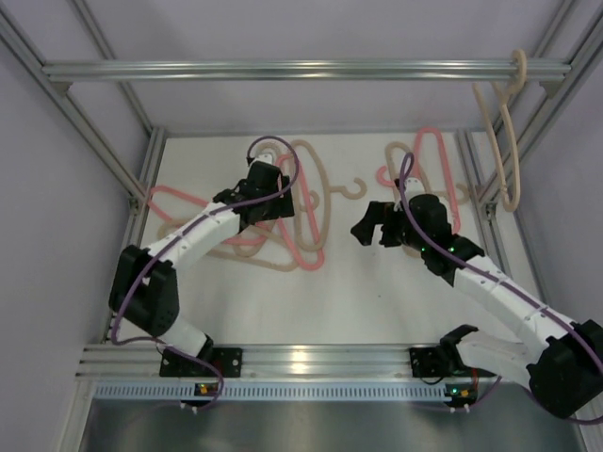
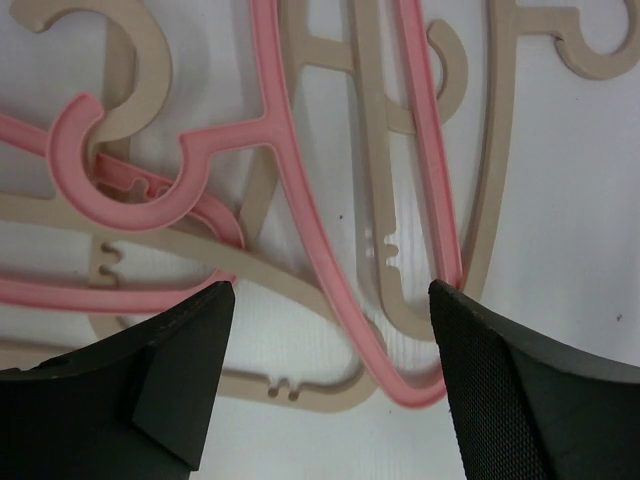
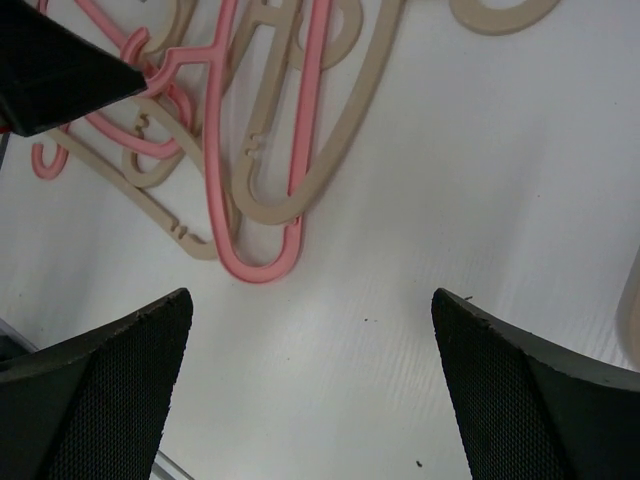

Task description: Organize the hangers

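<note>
A tangled pile of pink and beige hangers (image 1: 301, 221) lies on the white table, left of centre. My left gripper (image 1: 276, 209) is open just above the pile. In the left wrist view its fingers (image 2: 500, 380) stand either side of a pink hanger's looped end (image 2: 405, 385) and a beige hanger's bar (image 2: 300, 385). My right gripper (image 1: 375, 234) is open and empty over bare table, right of the pile (image 3: 250, 150). Another pink hanger (image 1: 435, 151) and a beige one (image 1: 399, 153) lie at the back right. One beige hanger (image 1: 507, 132) hangs from the rail.
An aluminium rail (image 1: 301, 69) runs across the top of the frame. Frame posts stand at the table's left (image 1: 141, 188) and right (image 1: 480, 188) sides. My left gripper's finger (image 3: 60, 60) shows at the upper left of the right wrist view.
</note>
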Controlling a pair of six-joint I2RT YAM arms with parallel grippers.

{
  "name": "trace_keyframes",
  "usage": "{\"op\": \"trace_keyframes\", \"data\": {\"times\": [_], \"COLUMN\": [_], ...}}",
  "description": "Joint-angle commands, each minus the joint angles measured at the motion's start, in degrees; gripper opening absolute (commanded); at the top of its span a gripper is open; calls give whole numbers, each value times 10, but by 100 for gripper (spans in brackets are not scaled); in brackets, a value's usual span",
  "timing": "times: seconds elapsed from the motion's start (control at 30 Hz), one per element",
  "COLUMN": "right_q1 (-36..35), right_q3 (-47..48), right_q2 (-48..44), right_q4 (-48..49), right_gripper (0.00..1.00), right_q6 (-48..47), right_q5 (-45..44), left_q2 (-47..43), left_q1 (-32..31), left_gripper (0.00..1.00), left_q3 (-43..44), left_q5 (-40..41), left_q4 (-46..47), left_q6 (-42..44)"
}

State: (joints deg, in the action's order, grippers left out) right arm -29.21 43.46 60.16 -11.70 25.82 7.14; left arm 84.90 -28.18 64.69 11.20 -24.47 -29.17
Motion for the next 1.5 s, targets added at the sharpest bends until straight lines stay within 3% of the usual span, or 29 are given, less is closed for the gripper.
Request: {"op": "trace_keyframes", "data": {"times": [0.0, 0.33, 0.5, 0.77, 1.07, 1.47], "right_q1": [-8, -8, -8, -8, -8, -8], "right_q3": [-23, -72, -83, -91, -92, -99], "right_q2": [-7, -8, -7, 0, 13, 21], "right_q4": [110, 144, 147, 161, 167, 178], "right_gripper": [99, 99, 99, 100, 99, 99], "right_q6": [35, 39, 40, 39, 41, 49], "right_q5": [-24, -25, -25, -21, -21, -8], "left_q2": [85, 292, 337, 381, 401, 375], "left_q1": [-22, -42, -39, -15, -13, -14], "left_gripper": [81, 69, 61, 59, 46, 37], "left_q3": [62, 224, 272, 322, 314, 246], "left_q5": [66, 89, 104, 108, 92, 55], "left_q4": [15, 15, 14, 14, 11, 12], "left_q6": [-15, -7, 3, -2, -2, -30]}}
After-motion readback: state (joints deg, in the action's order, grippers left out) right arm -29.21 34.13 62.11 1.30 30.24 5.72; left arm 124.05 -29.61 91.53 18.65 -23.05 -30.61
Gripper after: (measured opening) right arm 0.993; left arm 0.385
